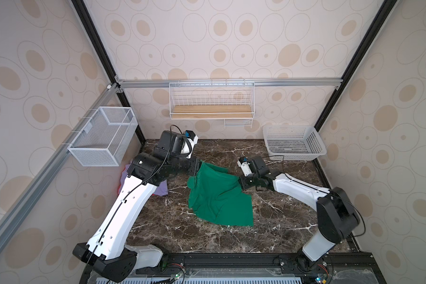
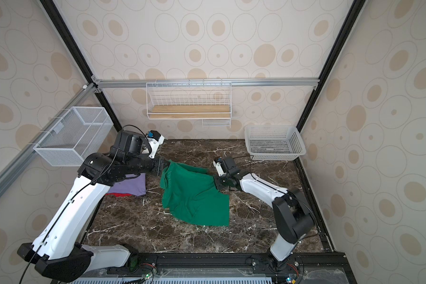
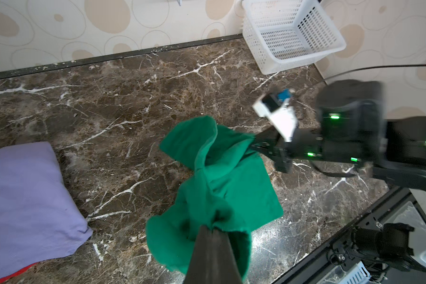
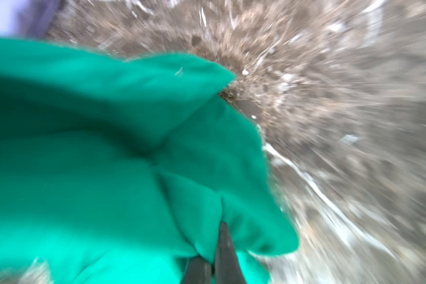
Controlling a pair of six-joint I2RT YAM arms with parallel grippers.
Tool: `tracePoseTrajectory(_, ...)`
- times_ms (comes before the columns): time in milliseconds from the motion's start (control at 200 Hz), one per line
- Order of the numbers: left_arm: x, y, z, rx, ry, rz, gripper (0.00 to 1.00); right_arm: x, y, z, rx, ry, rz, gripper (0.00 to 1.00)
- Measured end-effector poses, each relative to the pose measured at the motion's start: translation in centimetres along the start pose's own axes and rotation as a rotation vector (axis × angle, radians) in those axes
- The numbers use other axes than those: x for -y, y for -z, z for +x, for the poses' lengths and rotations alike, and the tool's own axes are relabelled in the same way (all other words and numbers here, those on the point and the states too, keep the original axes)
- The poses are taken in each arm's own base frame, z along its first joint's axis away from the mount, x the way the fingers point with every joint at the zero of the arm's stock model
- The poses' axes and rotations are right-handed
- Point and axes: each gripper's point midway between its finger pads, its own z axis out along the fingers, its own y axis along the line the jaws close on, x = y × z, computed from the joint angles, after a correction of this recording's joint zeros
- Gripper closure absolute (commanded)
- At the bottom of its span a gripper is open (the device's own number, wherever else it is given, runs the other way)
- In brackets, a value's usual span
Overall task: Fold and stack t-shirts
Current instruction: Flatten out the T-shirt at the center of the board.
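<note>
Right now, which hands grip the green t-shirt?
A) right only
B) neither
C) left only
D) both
D: the left hand and the right hand are each shut on a bunched edge of the green t-shirt.

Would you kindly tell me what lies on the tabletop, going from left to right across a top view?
lavender t-shirt → green t-shirt → white perforated basket
</note>
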Motion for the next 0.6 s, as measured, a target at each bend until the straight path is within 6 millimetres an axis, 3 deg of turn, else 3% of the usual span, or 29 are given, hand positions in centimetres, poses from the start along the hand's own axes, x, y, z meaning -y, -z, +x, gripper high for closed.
tracePoseTrajectory(90, -1.5, -0.4, -0.3, 0.001, 0.048, -0.045, 1.00, -0.8, 6.6, -0.5, 0.104, 0.023, 0.029, 1.00)
tracePoseTrajectory(190, -3.3, -1.0, -0.8, 0.007, 0.114, -0.084, 1.00, -2.7, 13.8, 0.5, 0.218, 0.040, 0.002, 1.00)
tracePoseTrajectory(290, -4.7, -2.1, -1.2, -0.001, 0.171, -0.108, 1.00, -3.4, 17.9, 3.7, 0.253, -0.001, -0.045, 1.00)
tracePoseTrajectory(361, -5.2, -3.5, -1.2, -0.022, 0.199, -0.111, 1.00, -3.5, 18.0, 7.0, 0.208, -0.047, -0.073, 0.99)
tracePoseTrajectory(406, -5.2, -4.3, -1.1, -0.041, 0.209, -0.105, 1.00, -3.5, 16.8, 9.8, 0.140, -0.075, -0.088, 0.89)
tracePoseTrajectory(476, -5.2, -5.7, -0.9, -0.074, 0.223, -0.096, 1.00, -3.9, 14.2, 14.6, -0.003, -0.100, -0.114, 0.66)
tracePoseTrajectory(556, -5.4, -6.9, -1.0, -0.087, 0.234, -0.091, 1.00, -4.5, 12.1, 20.2, -0.180, -0.112, -0.137, 0.53)
tracePoseTrajectory(601, -5.5, -7.2, -1.2, -0.086, 0.239, -0.086, 1.00, -5.1, 11.9, 22.2, -0.243, -0.090, -0.155, 0.47)
